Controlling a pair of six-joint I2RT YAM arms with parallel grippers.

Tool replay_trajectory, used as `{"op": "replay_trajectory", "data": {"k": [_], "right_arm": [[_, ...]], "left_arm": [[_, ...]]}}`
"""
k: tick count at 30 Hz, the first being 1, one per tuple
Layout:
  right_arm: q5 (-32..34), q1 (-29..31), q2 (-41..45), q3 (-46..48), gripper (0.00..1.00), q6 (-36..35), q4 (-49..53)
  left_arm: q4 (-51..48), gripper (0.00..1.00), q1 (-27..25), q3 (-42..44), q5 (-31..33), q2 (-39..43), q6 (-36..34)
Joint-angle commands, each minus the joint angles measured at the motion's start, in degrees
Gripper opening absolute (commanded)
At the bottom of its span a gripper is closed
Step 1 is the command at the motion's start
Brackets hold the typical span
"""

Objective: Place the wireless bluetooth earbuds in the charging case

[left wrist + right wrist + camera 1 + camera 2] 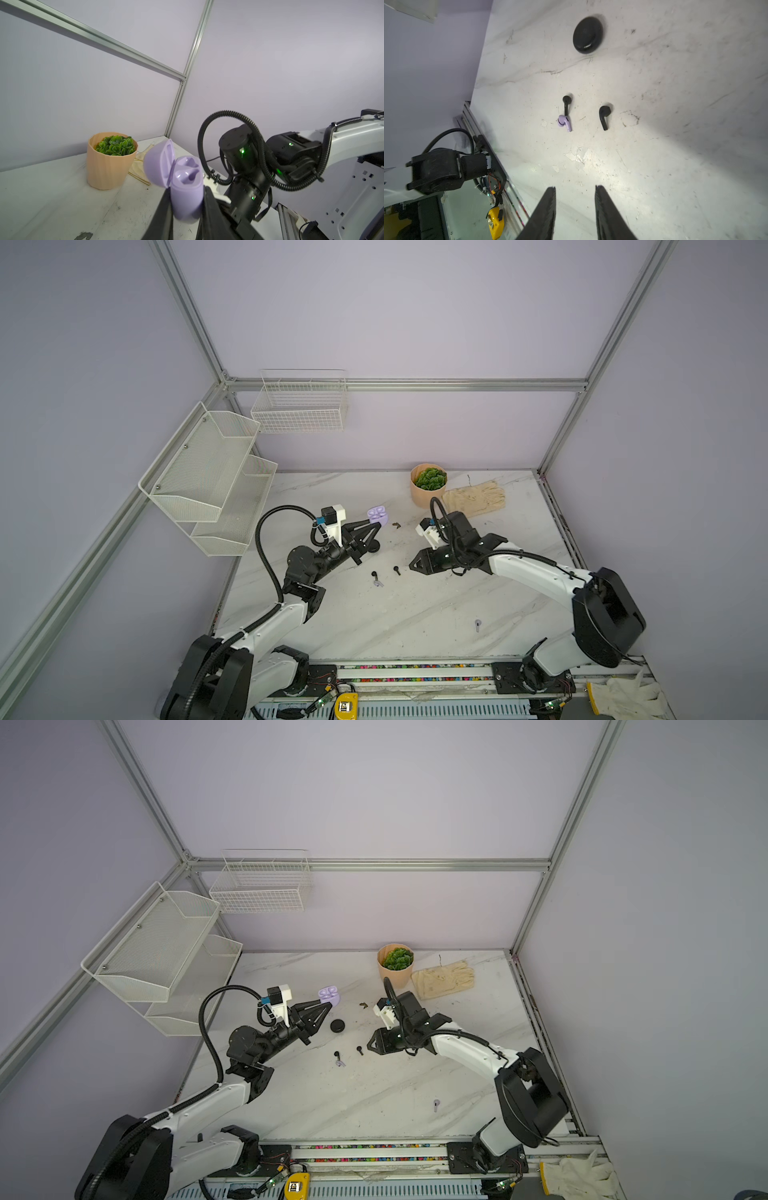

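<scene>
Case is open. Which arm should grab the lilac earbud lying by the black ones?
Right. The left claw is shut on the open lilac case, so it is occupied. The right claw is open, empty, and pointed at the lilac earbud just ahead of it.

I can read nothing here — the small label (344, 706) on the yellow device (351, 698) near my base is too blurred.
</scene>
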State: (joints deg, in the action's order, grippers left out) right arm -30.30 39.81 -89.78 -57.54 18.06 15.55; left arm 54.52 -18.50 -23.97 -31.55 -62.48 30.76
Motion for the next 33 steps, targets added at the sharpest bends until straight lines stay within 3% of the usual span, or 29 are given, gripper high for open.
{"op": "replay_trajectory", "data": {"k": [1, 9, 22, 33], "right_arm": [[3.04, 3.15, -3.33, -2.76, 0.35, 0.44, -4.74], [9.40, 7.98, -13.68, -10.47, 0.36, -8.43, -2.24], [14.70, 13.48, -21.79, -16.58, 0.34, -9.34, -3.46], [16.33, 14.92, -25.22, -18.97, 0.31, -10.54, -2.24]], "left_arm": [[-9.11, 0.00, 0.31, 1.97, 5.93, 3.12, -3.27], [-11.59, 0.00, 0.44, 4.62, 8.36, 6.24, -1.44], [-14.45, 0.00, 0.45, 7.85, 12.71, 12.36, 1.61], [-14.44, 0.00, 0.43, 8.23, 11.78, 12.90, 2.72]]}}
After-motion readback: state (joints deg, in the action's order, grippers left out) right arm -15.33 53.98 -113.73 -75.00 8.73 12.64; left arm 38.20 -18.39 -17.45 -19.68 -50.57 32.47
